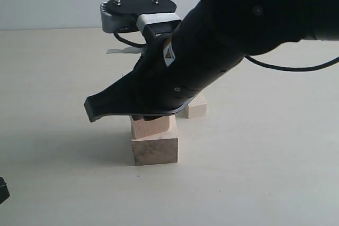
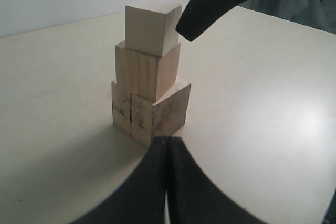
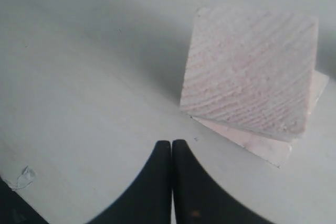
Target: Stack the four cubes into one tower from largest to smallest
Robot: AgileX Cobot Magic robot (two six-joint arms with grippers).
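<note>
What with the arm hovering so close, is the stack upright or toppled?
Upright: the stack stands three cubes high, slightly twisted, none fallen off.

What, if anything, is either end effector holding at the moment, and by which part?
Nothing is held. The left end effector is shut and empty, short of the stacked cubes; the right end effector is shut and empty too.
</note>
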